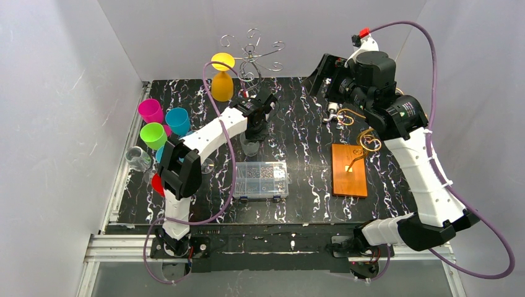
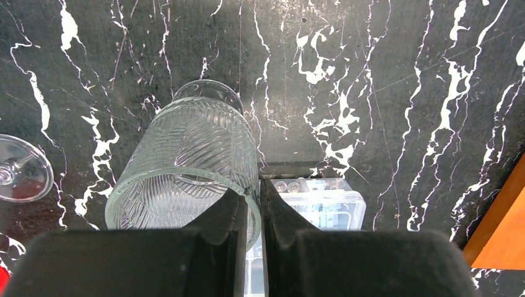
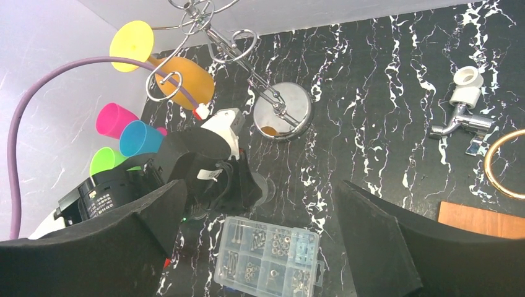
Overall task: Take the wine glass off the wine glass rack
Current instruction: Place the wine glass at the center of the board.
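A clear ribbed wine glass (image 2: 186, 142) is held by its rim in my left gripper (image 2: 260, 192). One finger is inside the bowl and the other outside. From above, the left gripper (image 1: 254, 120) is just in front of the chrome wire rack (image 1: 251, 59), with the glass foot (image 1: 250, 147) below it near the table. I cannot tell if the foot touches the table. A yellow wine glass (image 1: 223, 77) hangs upside down on the rack's left arm. My right gripper (image 3: 260, 192) is open and empty, raised at the back right (image 1: 323, 80).
A clear screw box (image 1: 261, 179) lies in front of the held glass. A wooden board (image 1: 349, 170), gold rings (image 1: 369, 141) and a chrome faucet (image 1: 332, 114) lie to the right. Coloured cups (image 1: 164, 120) and a clear glass (image 1: 137, 158) crowd the left edge.
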